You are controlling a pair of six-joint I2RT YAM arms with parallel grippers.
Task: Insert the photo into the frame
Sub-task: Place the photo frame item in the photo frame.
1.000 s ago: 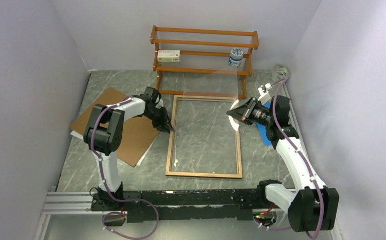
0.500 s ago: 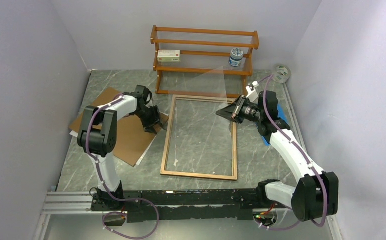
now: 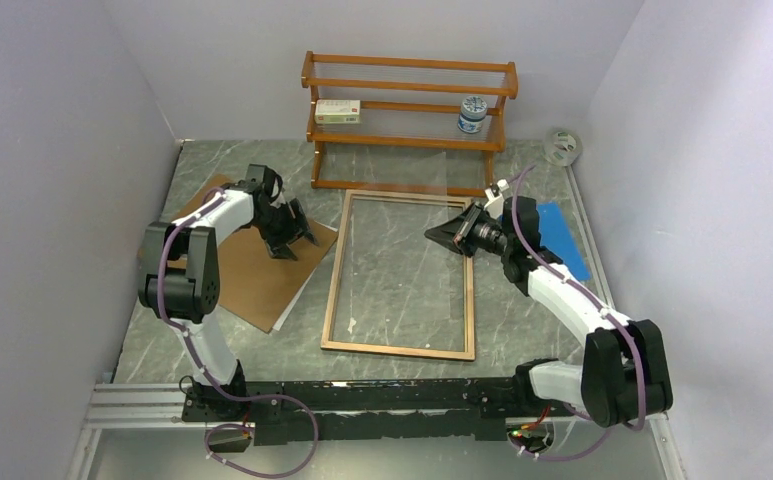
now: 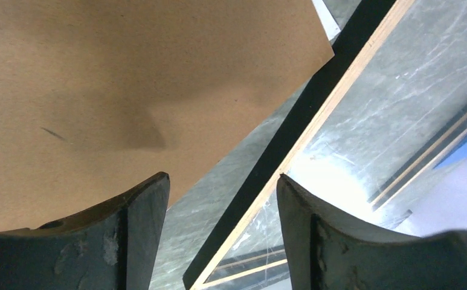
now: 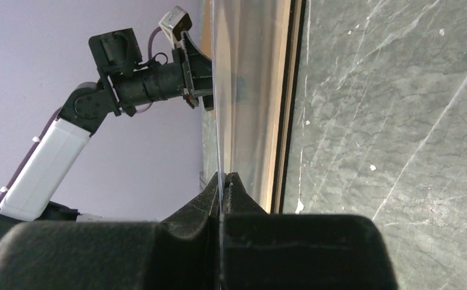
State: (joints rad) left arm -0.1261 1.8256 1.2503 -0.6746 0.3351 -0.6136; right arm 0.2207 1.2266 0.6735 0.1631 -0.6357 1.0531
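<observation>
Table (image 3: 162, 330): grey marble. The frame (image 3: 333, 290) lies flat mid-table, wood-brown side up, marble showing thru it; can't tell if any pane sits in it. Brown board (image 3: 232, 270) lies flat to its L, one corner just beside the frame's L rail. The photo (image 3: 284, 318) is under that board: only thin white strips show at the board's edges, rest hidden, picture side not visible. Wooden rack (image 3: 407, 100) at the back wall w/ a small box (image 3: 337, 111) and a jar (image 3: 472, 114). Blue sheet (image 3: 560, 232) R of the frame, partly covered by the R arm.

Right gripper (image 3: 430, 234) is over the frame's R rail, jaws pinched tight on the edge of a clear sheet (image 5: 246, 90) standing on edge. From the top view the sheet is very faint, outline hard to trace. Left gripper (image 3: 290, 238) hovers over the board's R corner, fingers (image 4: 146, 211) spread apart, nothing between them. Wrist view is too close to judge height.
</observation>
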